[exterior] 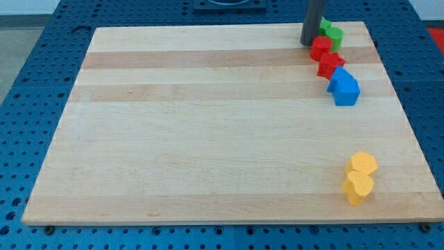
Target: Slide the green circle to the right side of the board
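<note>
The green circle (335, 34) sits near the board's top right corner. A second green block (325, 25) lies just to its upper left, partly hidden by my rod, so its shape is unclear. My tip (309, 44) rests on the board just left of the green blocks. It is next to a red block (320, 48), and I cannot tell whether they touch.
A second red block (330, 64) lies below the first, with a blue block (345, 89) below that, in a slanting row. Two yellow blocks (363, 164) (358, 187) sit near the bottom right. The wooden board (208, 125) lies on a blue perforated table.
</note>
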### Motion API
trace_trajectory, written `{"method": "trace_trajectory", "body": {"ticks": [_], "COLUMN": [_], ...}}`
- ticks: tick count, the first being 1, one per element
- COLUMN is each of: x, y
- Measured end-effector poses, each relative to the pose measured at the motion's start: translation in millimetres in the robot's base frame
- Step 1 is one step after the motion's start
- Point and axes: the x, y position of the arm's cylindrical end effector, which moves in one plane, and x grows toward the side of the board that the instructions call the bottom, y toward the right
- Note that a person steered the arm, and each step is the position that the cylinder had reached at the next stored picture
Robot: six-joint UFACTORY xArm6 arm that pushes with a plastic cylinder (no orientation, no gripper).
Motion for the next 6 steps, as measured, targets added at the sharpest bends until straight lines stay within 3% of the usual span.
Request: {"method": "trace_trajectory", "body": {"ticks": [5,6], "x": [3,3], "y": [55,13]}}
